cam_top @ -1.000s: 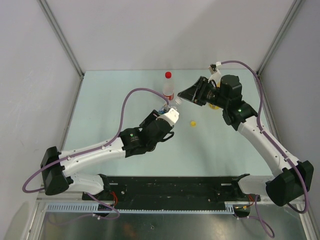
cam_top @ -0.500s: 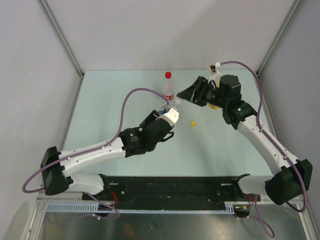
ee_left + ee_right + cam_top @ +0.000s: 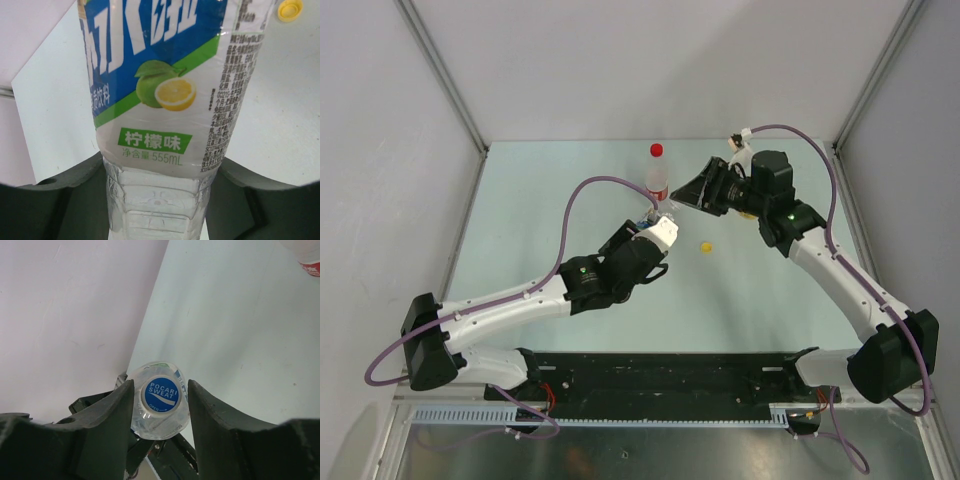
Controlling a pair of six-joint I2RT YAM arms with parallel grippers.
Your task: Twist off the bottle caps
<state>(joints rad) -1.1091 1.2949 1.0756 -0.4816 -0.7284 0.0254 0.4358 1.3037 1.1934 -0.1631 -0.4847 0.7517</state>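
Observation:
My left gripper (image 3: 162, 162) is shut on the lower body of a clear bottle with a blue-white label (image 3: 160, 75), held tilted above the table (image 3: 655, 217). The bottle's white cap with a blue top (image 3: 160, 394) points at my right gripper (image 3: 161, 384). That gripper is open, one finger on each side of the cap with a small gap on both sides. In the top view the right gripper (image 3: 686, 198) sits at the bottle's top end. A loose yellow cap (image 3: 704, 245) lies on the table. The red-capped bottle (image 3: 657, 178) stands upright behind.
The table (image 3: 540, 220) is pale green with grey walls on the left, back and right. The yellow cap (image 3: 290, 10) also shows at the top right of the left wrist view. The red-white label bottle (image 3: 306, 252) shows at the top right corner of the right wrist view.
My right gripper has shifted a little down, closer onto the held bottle's cap. The left arm and the bottle have stayed still.

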